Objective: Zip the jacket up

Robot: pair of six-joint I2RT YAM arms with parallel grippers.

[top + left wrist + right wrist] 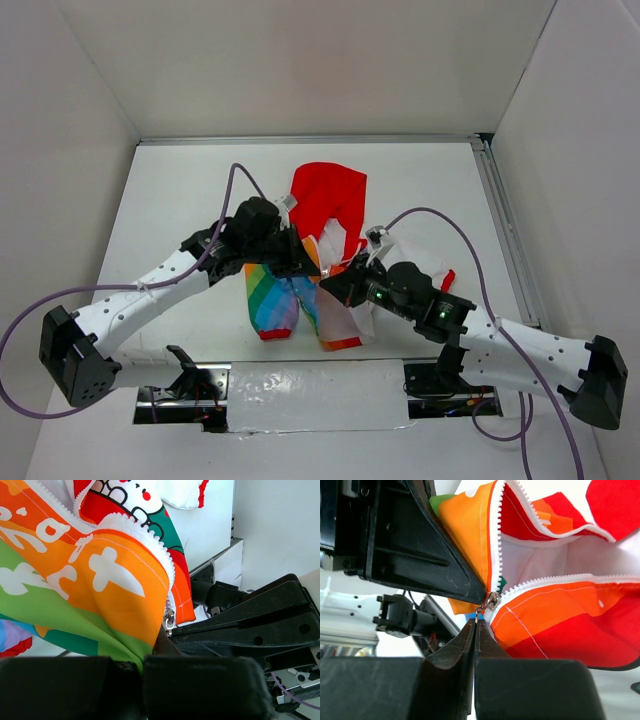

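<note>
Over white table (170,190), right hand (475,625) pinched tight on jacket (570,615) zipper pull (481,611).

The rainbow-striped, red-hooded jacket (332,225) lies crumpled, its front mostly unzipped.

Bright even light falling from overhead, white table (180,190) washing out slightly, soft shadows lying under the arms (150,290), glare shining off the glossy strip (310,395), closest black fingers (530,690) blurring in wrist views, jacket (560,615) stitching showing crisp.
</note>
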